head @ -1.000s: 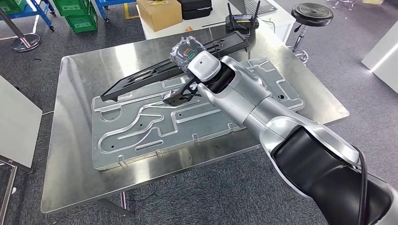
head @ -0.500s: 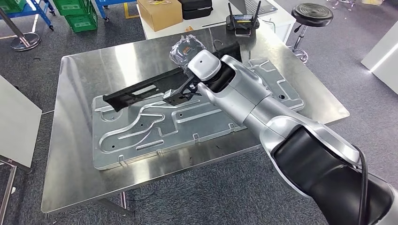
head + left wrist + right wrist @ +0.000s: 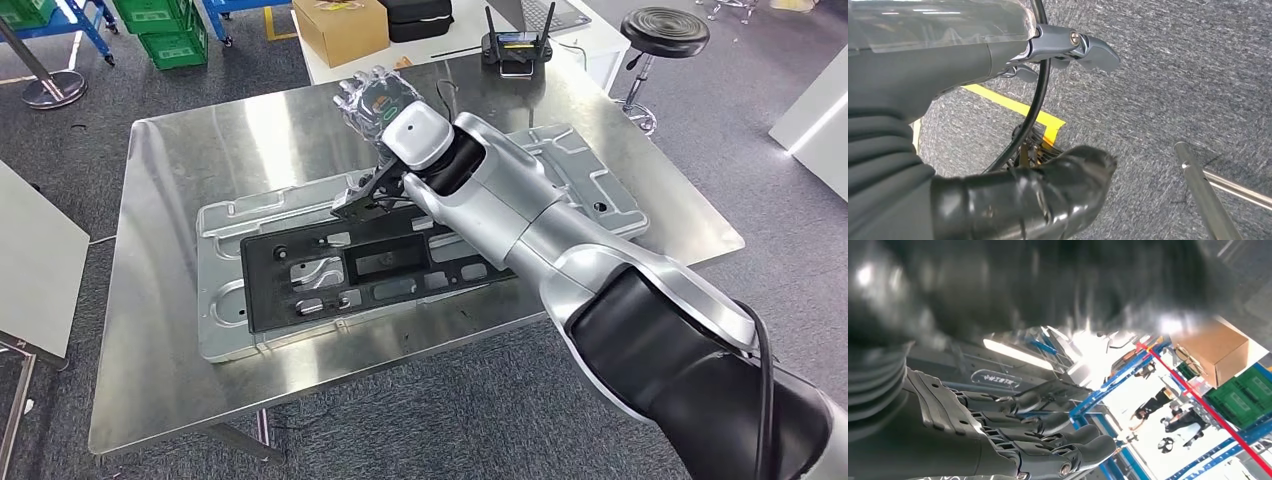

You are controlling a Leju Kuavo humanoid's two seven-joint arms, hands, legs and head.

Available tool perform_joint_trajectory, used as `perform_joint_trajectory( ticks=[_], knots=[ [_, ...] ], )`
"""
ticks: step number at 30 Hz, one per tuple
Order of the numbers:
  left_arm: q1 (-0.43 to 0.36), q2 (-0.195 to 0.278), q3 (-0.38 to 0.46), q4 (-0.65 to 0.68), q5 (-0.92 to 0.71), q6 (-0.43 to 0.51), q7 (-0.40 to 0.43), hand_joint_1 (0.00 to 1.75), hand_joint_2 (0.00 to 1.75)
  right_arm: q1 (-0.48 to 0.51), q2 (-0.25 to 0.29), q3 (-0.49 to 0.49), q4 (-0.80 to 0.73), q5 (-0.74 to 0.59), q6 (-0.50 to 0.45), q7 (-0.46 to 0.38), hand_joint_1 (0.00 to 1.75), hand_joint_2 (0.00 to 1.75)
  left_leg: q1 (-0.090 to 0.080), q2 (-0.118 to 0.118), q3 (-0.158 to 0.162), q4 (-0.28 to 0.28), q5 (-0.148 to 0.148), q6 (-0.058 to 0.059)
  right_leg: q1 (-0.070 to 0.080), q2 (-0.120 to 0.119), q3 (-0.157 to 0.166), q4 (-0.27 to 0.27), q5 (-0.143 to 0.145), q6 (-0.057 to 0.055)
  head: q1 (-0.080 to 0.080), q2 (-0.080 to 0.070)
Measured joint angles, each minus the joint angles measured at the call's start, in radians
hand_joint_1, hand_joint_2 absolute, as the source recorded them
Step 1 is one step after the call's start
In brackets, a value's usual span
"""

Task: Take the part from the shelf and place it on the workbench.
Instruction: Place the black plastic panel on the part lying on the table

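From the head view, the right hand (image 3: 375,100) hovered over the workbench (image 3: 180,160), fingers spread and holding nothing. The black part (image 3: 370,268) lay flat on the grey ribbed plate (image 3: 600,200) — toward six o'clock of the hand, long axis running nine to three.

In the left wrist view, the left hand (image 3: 998,50) hung over carpet; whether its fingers were clenched could not be told.

The right wrist view showed loose fingers (image 3: 1048,425) — a small label, unreadable.
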Motion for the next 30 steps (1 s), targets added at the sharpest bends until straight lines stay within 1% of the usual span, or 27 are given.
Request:
perform_joint_trajectory(
  ticks=[25, 30],
  knots=[
    [0.0, 0.0, 0.0, 0.0, 0.002, 0.007, -0.001, 0.0, 0.0, 0.0, 0.011, 0.0, 0.005, 0.0, 0.001, -0.003, 0.0, 0.0, 0.0, 0.0, 0.0, 0.001, 0.0, 0.0, 0.0, 0.0, 0.0, 0.0, 0.0, 0.001, 0.0, 0.0],
    [0.0, 0.0, 0.0, 0.0, 0.002, 0.006, -0.013, 0.0, 0.0, 0.0, 0.011, 0.0, 0.005, 0.0, 0.001, -0.004, 0.0, 0.0, 0.0, 0.0, -0.001, 0.001, 0.0, 0.0, 0.0, 0.0, 0.0, 0.0, 0.0, 0.001, 0.0, 0.0]
  ],
)
